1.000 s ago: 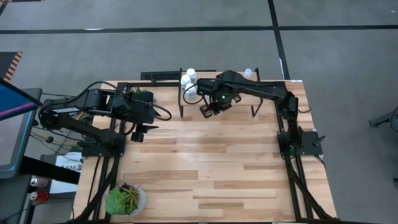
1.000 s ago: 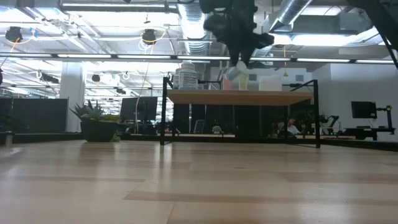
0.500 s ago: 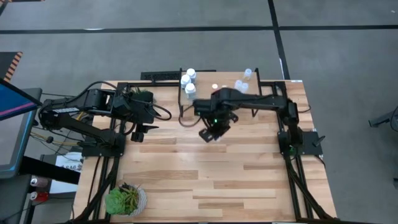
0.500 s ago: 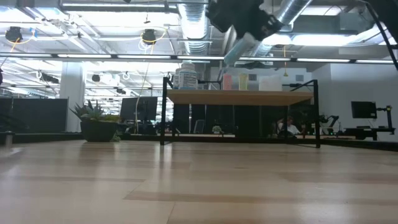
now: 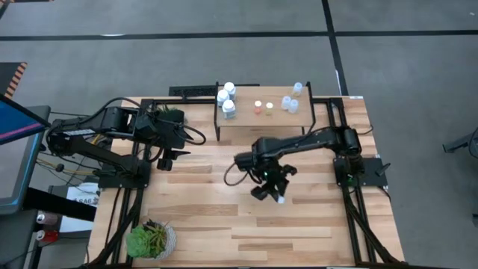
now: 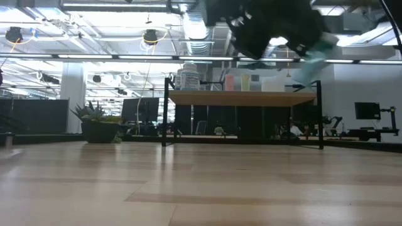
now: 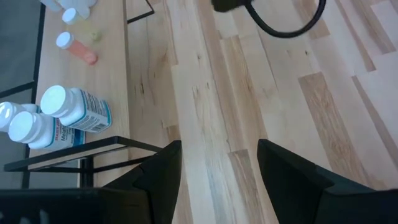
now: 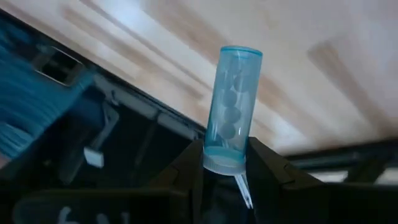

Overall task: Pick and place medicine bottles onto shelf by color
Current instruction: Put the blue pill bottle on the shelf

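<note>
My right gripper hangs over the middle of the table, shut on a small pale-blue bottle. The bottle also shows in the low view, high above the tabletop. The shelf stands at the table's far edge. On its board stand three white bottles at the left, a small orange-bodied one and a small yellow-green one in the middle and two pale-blue ones at the right. My left gripper waits open and empty at the table's left, near the shelf's left end. My right gripper pinches the pale-blue bottle at its white cap end between its two fingers. The clear blue body sticks out past the fingertips, in line with the fingers. The bottle is lifted clear of table and shelf and sits tilted in the low view.
A green potted plant stands at the table's near left corner and another at the far left behind my left arm. A black cable trails from my right arm over the wood.
My right gripper has gone from the shelf's front toward the table's near edge and a little right, turning as it went. It has kept the pale-blue bottle, which has gone with it and is now well clear of the shelf.
</note>
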`<state>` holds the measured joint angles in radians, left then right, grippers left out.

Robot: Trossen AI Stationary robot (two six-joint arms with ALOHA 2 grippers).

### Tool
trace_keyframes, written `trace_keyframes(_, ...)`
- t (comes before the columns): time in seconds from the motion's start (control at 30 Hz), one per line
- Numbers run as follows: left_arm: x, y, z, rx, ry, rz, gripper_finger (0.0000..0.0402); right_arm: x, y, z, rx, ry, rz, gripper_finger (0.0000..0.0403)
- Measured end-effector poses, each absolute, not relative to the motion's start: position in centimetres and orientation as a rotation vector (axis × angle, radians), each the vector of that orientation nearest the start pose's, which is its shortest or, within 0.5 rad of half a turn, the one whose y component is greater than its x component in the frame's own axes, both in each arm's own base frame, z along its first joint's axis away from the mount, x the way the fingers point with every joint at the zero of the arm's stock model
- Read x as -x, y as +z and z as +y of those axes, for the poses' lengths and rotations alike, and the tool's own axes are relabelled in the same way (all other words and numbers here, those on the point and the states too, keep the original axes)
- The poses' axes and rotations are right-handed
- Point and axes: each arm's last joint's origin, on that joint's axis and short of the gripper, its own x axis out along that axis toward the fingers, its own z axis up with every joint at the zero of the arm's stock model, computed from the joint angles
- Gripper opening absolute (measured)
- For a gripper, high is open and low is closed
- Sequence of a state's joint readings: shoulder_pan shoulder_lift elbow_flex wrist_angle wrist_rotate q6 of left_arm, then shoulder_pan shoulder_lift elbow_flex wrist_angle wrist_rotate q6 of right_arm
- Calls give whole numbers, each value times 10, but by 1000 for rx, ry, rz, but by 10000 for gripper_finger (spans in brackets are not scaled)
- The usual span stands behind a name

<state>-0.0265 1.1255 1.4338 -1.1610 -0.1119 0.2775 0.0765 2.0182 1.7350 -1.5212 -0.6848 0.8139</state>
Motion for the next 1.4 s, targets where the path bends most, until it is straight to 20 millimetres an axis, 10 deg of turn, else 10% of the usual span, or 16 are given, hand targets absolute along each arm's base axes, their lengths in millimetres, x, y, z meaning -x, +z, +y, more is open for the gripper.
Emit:
trace_keyframes(0.33, -185, 401, -2, -350, -52, 856, 197, -354, 191, 69, -1254, -89, 2000, 108)
trace_keyframes(1.4, -186, 401, -2, -359, -55, 849, 197, -328, 142, 106, -1338, -134, 2110, 108)
